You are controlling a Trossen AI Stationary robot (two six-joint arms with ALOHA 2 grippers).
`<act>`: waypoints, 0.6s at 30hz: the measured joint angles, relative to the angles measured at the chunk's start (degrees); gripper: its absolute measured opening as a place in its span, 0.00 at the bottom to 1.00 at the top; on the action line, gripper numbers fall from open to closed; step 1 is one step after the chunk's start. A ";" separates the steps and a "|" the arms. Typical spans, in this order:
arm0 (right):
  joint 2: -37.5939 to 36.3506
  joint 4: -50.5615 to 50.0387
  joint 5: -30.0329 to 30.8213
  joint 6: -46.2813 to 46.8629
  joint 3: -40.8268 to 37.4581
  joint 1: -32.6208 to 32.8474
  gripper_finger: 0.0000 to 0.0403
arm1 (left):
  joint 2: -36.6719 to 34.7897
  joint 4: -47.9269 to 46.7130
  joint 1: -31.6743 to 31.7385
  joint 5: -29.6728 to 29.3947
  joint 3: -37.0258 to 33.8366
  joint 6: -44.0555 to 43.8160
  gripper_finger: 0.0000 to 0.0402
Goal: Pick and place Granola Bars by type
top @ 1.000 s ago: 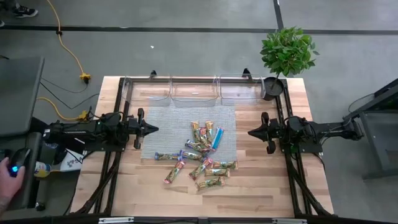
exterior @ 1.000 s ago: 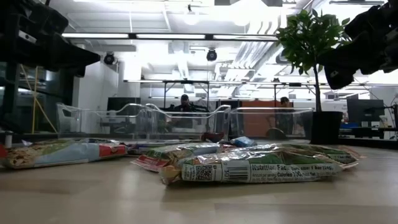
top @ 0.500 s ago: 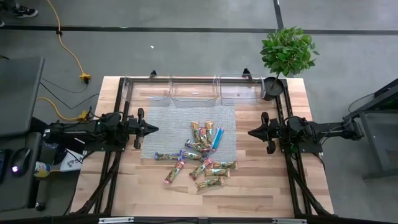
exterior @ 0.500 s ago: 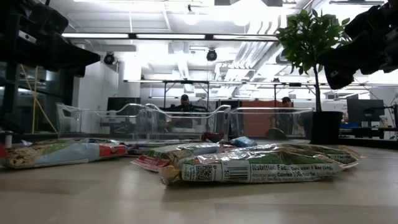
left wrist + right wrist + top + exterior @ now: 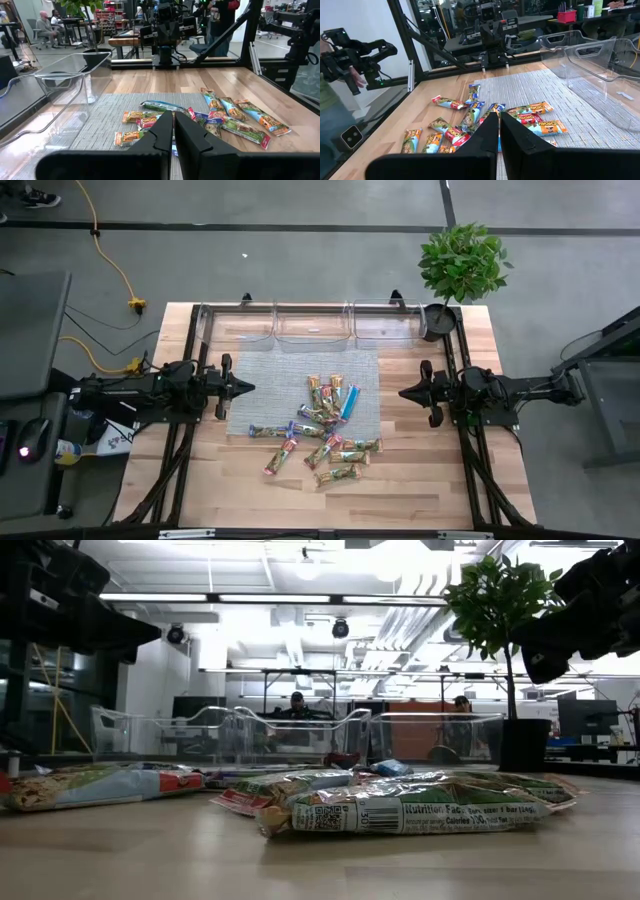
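Several granola bars (image 5: 320, 428) lie flat in a loose scatter at the table's middle, some on the grey mat (image 5: 290, 375) and some on the bare wood nearer the front edge. One bright blue bar (image 5: 348, 402) lies on the mat. The bars also show in the left wrist view (image 5: 215, 112), the right wrist view (image 5: 470, 120) and the low view (image 5: 420, 812). My left gripper (image 5: 246, 387) (image 5: 173, 116) hovers shut at the mat's left edge, pointing level toward the bars. My right gripper (image 5: 404, 392) (image 5: 499, 116) hovers shut just right of the mat, facing it.
Three clear bins (image 5: 312, 326) stand in a row along the far edge. A potted plant (image 5: 460, 265) stands at the far right corner. Black frame posts (image 5: 190, 370) flank the table. People sit in the room beyond (image 5: 296, 705).
A person's hand that rested on a mouse at the desk left of the table has gone out of view. Both arms and the bars have kept still.
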 joint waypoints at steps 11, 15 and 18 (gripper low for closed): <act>-0.01 0.00 0.01 0.00 0.01 -0.01 0.00 | 0.01 0.32 0.00 2.72 0.00 -14.59 0.04; 0.02 0.00 0.01 0.00 0.02 0.01 0.00 | 0.01 0.30 0.01 2.68 0.01 -21.08 0.04; -0.01 0.01 0.01 0.00 0.02 -0.02 0.00 | 0.00 0.26 0.02 2.62 0.00 -22.28 0.04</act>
